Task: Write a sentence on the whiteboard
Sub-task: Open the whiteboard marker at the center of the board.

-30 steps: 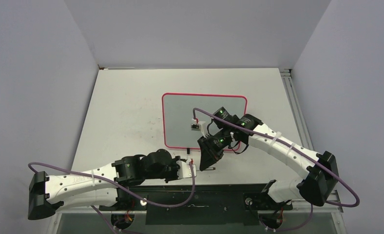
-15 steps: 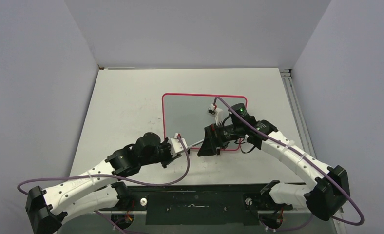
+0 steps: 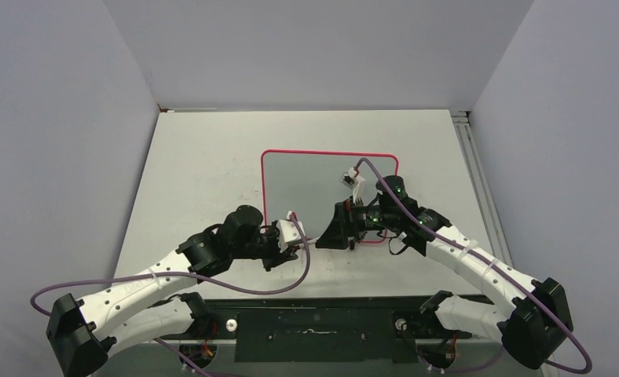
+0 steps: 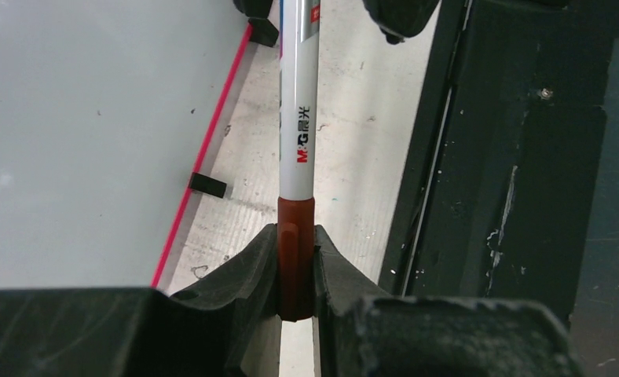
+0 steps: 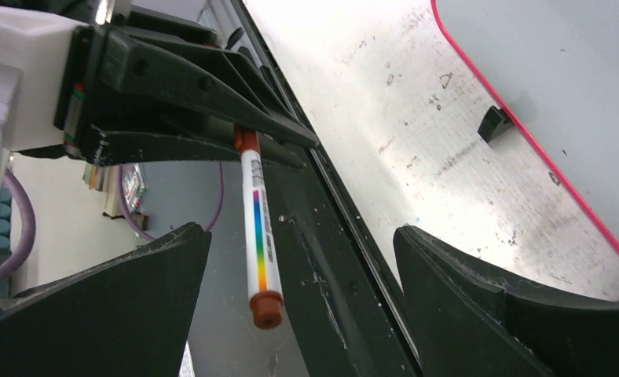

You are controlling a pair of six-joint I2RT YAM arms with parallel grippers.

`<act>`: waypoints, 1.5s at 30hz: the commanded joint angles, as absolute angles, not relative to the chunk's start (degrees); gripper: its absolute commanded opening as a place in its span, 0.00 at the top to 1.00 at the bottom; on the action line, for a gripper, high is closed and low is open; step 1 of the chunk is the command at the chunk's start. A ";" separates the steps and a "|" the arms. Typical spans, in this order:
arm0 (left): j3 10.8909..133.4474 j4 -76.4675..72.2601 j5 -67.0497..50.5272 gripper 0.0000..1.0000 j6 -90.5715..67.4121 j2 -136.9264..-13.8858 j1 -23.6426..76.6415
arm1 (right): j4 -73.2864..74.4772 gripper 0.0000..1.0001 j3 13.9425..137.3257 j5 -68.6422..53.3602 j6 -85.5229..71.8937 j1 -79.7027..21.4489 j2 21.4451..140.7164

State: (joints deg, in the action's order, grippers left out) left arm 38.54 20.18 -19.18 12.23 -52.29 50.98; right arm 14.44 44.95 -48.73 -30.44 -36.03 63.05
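**At the whiteboard's near edge: a marker between two arms**

Just off the near edge of the whiteboard (image 3: 298, 188), above the worktop (image 3: 204, 173), the two arms meet nose to nose. The left gripper (image 3: 298, 236) has its jaws pinching one brown-red end of a marker (image 4: 298, 118). The white barrel reaches out along that edge towards the right gripper (image 5: 294, 236). The right jaws are spread wide, one on each side of the barrel, and touch nothing. The marker's other brown-red end hangs free between them. The board lies flat on the worktop, beyond the grippers, and no letters can be seen on the parts of it in view.

This looks like a pass of the marker, or a pull to take off its cap; I cannot tell which end is the cap. Either way, the right jaws should close squarely on the white barrel, with the marker centred between them, not caught on one fingertip. The left jaws should hold firm until that grip is sure. Any pull should then run straight along the marker's length, away from the board's edge, because a sideways tug could twist it out of both grips.
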 commanded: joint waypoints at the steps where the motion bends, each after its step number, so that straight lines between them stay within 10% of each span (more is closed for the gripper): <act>1: 41.53 19.23 -25.20 1.00 11.48 -53.36 50.62 | 4.94 0.12 43.63 -50.82 -34.68 -36.80 61.35; 17: 42.53 20.03 -26.89 1.00 11.25 -55.09 50.63 | 3.98 0.45 45.75 -52.65 -34.02 -44.54 67.34; 45: 43.14 21.76 -27.05 1.00 12.11 -56.01 50.63 | 0.50 0.49 42.85 -56.69 -37.34 -41.25 63.32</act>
